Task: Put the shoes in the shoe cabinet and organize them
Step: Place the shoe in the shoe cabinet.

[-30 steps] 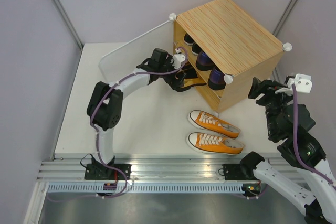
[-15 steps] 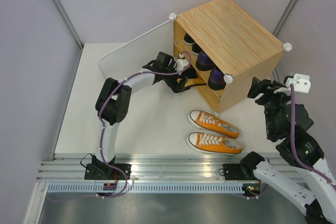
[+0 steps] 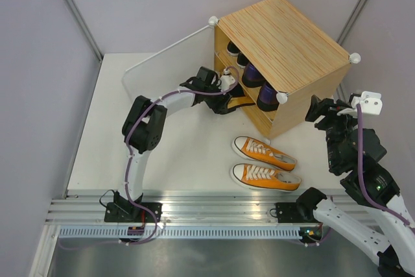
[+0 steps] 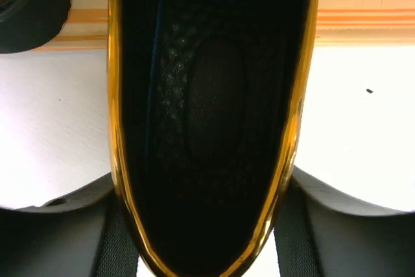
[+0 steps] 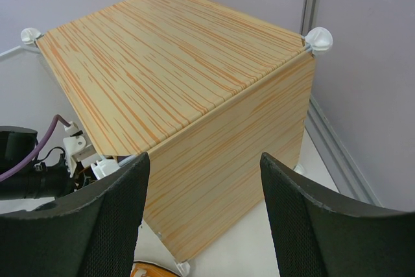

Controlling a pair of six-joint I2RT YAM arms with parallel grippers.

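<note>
Orange sneakers [image 3: 266, 176] are laid side by side on the table [image 3: 175, 154], near the cabinet's [image 3: 279, 37] open front and toes to the left. The door [image 3: 165, 63] is swung wide to the left. Purple loafers [image 3: 267, 95] are seen on the upper shelf, with black sneakers [image 3: 235, 48] at its far end. A gold pump [image 4: 207, 95] is gripped by the left claw [image 3: 227, 98], low at the cabinet's front. In the wrist view the left claw [image 4: 204, 180] is partly closed, with a finger pressed to each side of the pump's rim. The right claw [image 5: 204, 160] is held open and empty, raised to the right of the cabinet [image 5: 175, 63].
</note>
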